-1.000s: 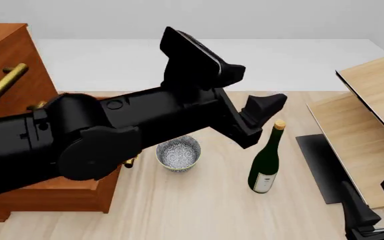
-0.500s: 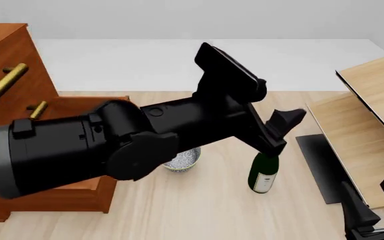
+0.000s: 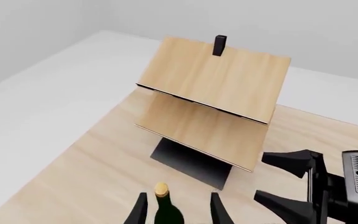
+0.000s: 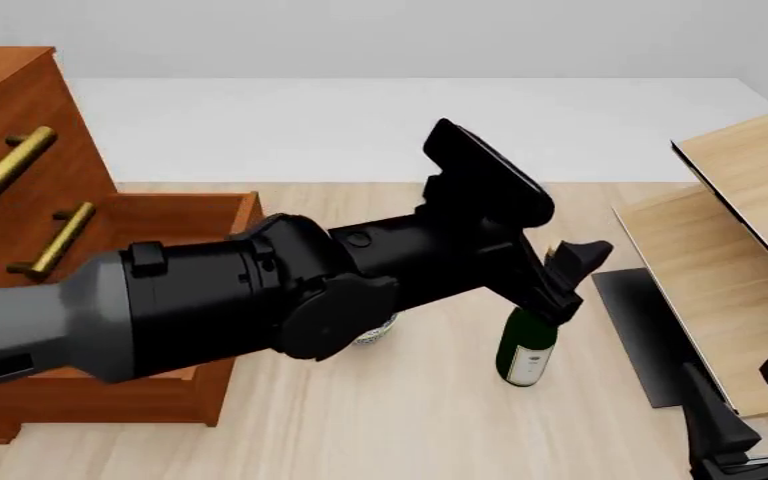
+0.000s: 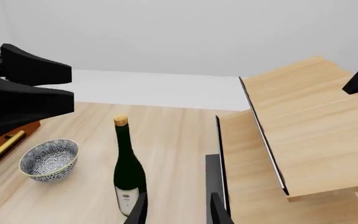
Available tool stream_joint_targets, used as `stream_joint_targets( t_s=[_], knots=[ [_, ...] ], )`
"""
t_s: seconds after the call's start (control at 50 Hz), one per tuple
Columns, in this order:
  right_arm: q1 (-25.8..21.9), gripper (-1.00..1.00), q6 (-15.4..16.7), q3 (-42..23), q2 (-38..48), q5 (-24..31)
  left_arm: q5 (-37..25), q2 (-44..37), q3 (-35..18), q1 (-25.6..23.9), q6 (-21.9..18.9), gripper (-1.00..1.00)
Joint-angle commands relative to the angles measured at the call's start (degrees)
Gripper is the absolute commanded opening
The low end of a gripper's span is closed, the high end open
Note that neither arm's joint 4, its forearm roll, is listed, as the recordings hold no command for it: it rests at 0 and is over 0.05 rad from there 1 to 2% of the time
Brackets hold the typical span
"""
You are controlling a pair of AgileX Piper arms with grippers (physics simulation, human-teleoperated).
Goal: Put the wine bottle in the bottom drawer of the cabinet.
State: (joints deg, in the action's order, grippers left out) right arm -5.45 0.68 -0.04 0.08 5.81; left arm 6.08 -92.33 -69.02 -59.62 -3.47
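The wine bottle [image 4: 527, 352] stands upright on the table, its neck mostly hidden in the front view behind my left gripper [image 4: 574, 280], the cork showing between the fingers. In the right wrist view the bottle [image 5: 128, 170] shows whole, and the left gripper [image 5: 72, 88] is open, pointing at the neck from a short gap away. The cork [image 3: 161, 189] lies in line between the left fingers [image 3: 139, 212]. The cabinet [image 4: 17, 115] fills the left side, its bottom drawer [image 4: 211, 205] pulled out and mostly hidden by the arm. My right gripper [image 4: 744, 400] is open and empty near the front right.
A speckled bowl [image 5: 48, 158] sits between the bottle and the drawer. Pale wooden shelving [image 4: 744, 200] on a dark base [image 4: 631, 330] stands tilted to the right of the bottle. The left arm spans the middle of the front view.
The left arm has swung right and down, bringing its gripper from beside the cork to the bottle's neck and covering the bowl. The right gripper has not moved.
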Motion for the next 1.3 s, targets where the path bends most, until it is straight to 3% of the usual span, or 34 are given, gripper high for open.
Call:
stream_joint_targets(
  t_s=[0.02, 1.06, 1.3],
  knots=[
    [0.00, 1.00, -0.17, 0.00, -0.01, 0.02, 0.27, -2.74, -1.25, 0.00, -0.94, 1.00],
    [-0.07, 1.00, -0.12, 0.02, 0.01, 0.38, 2.77, -7.82, -1.52, 3.32, -2.80, 1.00],
    [-0.20, 1.00, -0.28, 0.02, 0.00, 0.35, 1.98, -11.59, -4.51, 4.98, -1.88, 1.00]
  ],
)
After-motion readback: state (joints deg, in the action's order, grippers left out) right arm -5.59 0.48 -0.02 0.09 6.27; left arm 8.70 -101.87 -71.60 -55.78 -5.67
